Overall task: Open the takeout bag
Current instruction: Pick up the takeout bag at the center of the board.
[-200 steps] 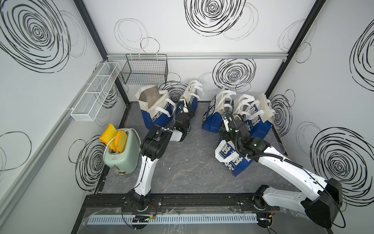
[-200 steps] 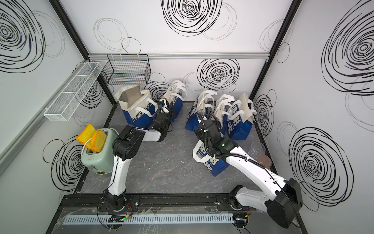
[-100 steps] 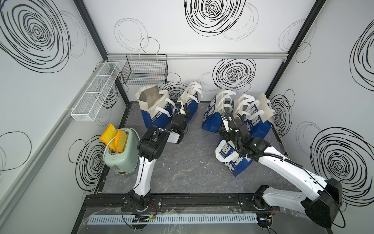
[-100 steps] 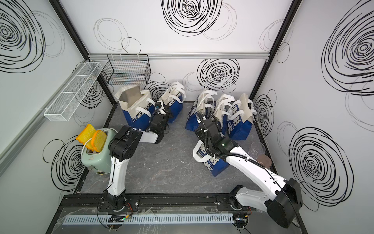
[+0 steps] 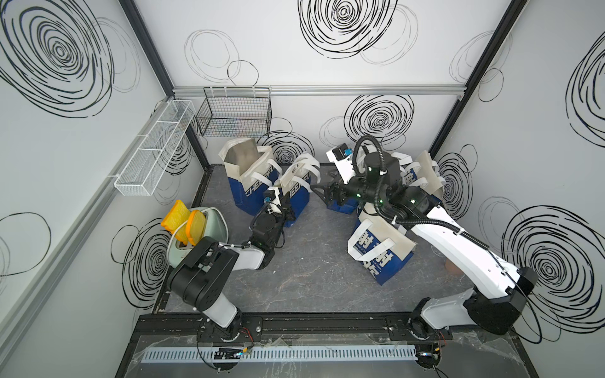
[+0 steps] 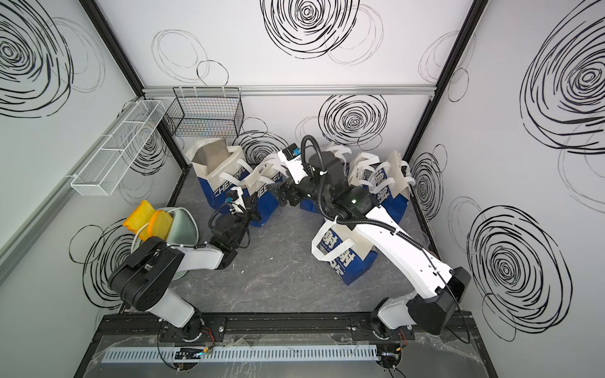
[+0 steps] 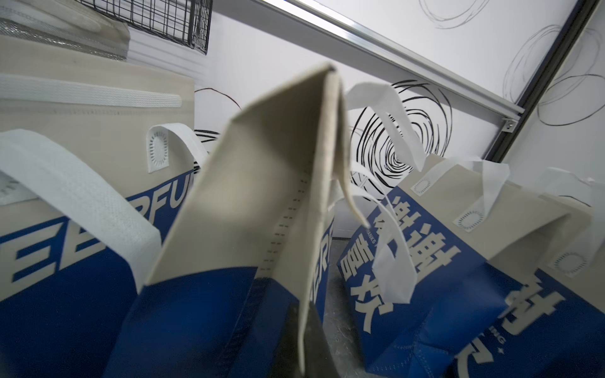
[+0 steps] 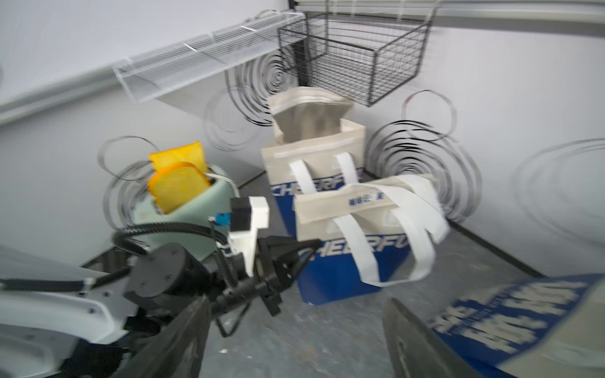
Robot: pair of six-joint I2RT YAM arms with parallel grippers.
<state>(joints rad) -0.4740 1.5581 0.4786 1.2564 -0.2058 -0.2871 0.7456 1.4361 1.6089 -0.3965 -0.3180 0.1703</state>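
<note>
Two grippers, one item.

Item: takeout bag [image 5: 292,183], closed and upright on the desk [image 5: 311,288], toward the back left, just beside an open bag [image 5: 244,163].

Left gripper [image 8: 311,248]: clenched on the bag's near end panel, low down.

Right gripper [image 5: 318,194]: released, jaws wide and empty. It is near the bag's opposite side but apart from it, pointing at its handles [image 8: 406,229].

Key relation: the closed top strip [image 8: 360,196] runs lengthwise away from the left gripper. I judge the right arm, the free one, should take that strip while the left anchors the bag.

View notes: the left wrist view shows the pinched fold [image 7: 271,196] close up, which neither top view resolves. Only the right wrist view shows both handles drooping over the printed face.
</note>
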